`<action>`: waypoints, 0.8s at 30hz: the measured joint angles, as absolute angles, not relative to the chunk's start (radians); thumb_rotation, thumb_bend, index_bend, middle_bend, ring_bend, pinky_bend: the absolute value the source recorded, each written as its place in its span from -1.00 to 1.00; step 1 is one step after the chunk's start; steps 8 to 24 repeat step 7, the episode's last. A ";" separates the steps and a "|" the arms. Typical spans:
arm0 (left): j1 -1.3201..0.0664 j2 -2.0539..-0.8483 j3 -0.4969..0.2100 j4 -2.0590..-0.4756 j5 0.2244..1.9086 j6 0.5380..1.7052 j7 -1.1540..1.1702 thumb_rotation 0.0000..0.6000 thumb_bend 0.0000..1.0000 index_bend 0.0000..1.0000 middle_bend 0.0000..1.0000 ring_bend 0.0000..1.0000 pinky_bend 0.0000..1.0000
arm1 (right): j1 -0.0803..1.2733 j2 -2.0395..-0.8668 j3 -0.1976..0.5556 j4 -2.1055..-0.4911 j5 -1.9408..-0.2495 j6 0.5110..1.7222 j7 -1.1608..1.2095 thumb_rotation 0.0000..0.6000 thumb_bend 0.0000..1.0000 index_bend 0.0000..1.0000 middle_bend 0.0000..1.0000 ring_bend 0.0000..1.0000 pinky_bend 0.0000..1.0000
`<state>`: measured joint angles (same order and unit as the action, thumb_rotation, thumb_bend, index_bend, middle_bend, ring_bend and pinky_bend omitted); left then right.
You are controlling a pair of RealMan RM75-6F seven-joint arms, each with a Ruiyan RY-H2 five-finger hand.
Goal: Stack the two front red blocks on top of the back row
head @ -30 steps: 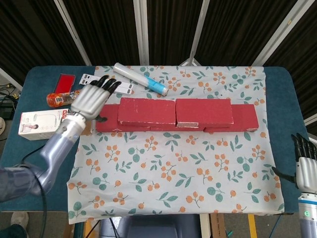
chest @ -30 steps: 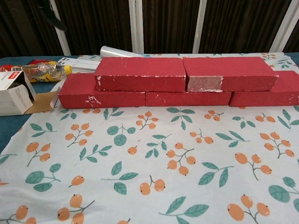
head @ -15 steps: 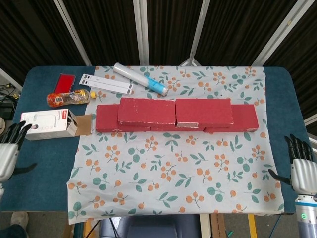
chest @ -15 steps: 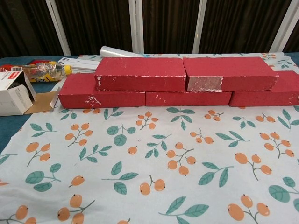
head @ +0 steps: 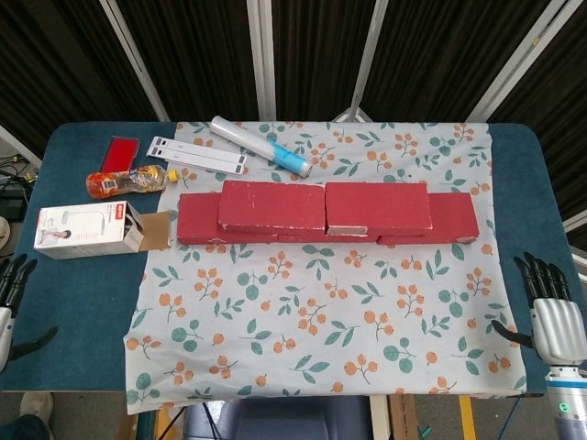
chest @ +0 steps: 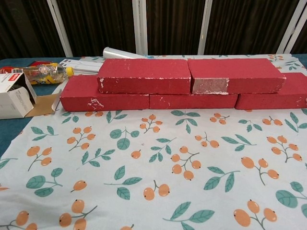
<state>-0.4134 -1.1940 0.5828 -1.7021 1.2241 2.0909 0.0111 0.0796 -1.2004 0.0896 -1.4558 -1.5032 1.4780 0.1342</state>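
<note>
Two red blocks lie side by side on top of a back row of red blocks: the left top block [head: 272, 205] [chest: 145, 75] and the right top block [head: 378, 208] [chest: 235, 75]. The bottom row [head: 197, 223] [chest: 103, 96] shows at both ends and under the seam. My left hand [head: 7, 301] hangs open at the far left edge, off the cloth. At the lower right corner, my right hand [head: 550, 312] is open with fingers pointing up. Neither hand touches a block, and neither appears in the chest view.
A floral cloth [head: 321, 312] covers the blue table [head: 83, 302]. Left of the blocks lie a white box [head: 83, 230] [chest: 12, 96], a small bottle [head: 124, 181] [chest: 43, 73] and a red card [head: 120, 151]. Behind are a white strip [head: 197, 153] and a white-blue tube [head: 261, 147].
My left hand pulled back from the left end of the blocks to the table's lower left edge. The right hand shifted slightly sideways. The blocks stayed put.
</note>
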 measured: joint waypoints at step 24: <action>-0.376 -1.165 0.524 -1.722 1.257 2.016 0.051 1.00 -1.00 -0.94 -0.89 -1.00 -0.61 | 0.084 -1.197 0.077 -1.484 -1.523 1.477 0.121 1.00 -0.83 -1.00 -1.00 -1.00 -1.00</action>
